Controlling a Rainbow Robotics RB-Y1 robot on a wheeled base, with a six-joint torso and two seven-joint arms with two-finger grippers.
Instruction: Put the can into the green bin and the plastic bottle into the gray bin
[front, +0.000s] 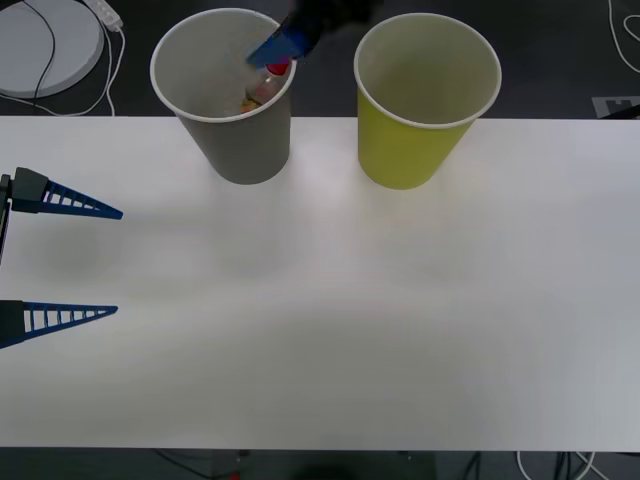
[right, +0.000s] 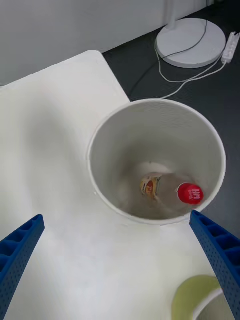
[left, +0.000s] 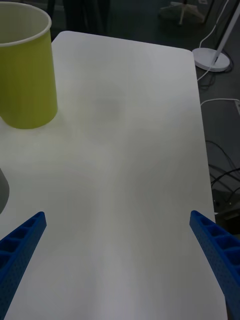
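The gray bin (front: 240, 150) stands upright at the back left of the white table, the green bin (front: 410, 150) to its right. The plastic bottle (right: 167, 186) lies inside the gray bin (right: 125, 130) against its wall, red cap up; it also peeks out as the plastic bottle (front: 266, 84) in the front view. My right gripper (right: 116, 218) hangs open above that bin's mouth, holding nothing; one of its blue fingers (front: 280, 45) shows over the rim. My left gripper (front: 118, 262) rests open at the table's left edge. The can is out of view.
A white round lamp base (front: 45, 45) with cables sits on the dark floor behind the table. The green bin (left: 25, 75) stands far ahead of the left gripper (left: 117, 216). Broad bare tabletop (front: 350, 320) spreads in front of the bins.
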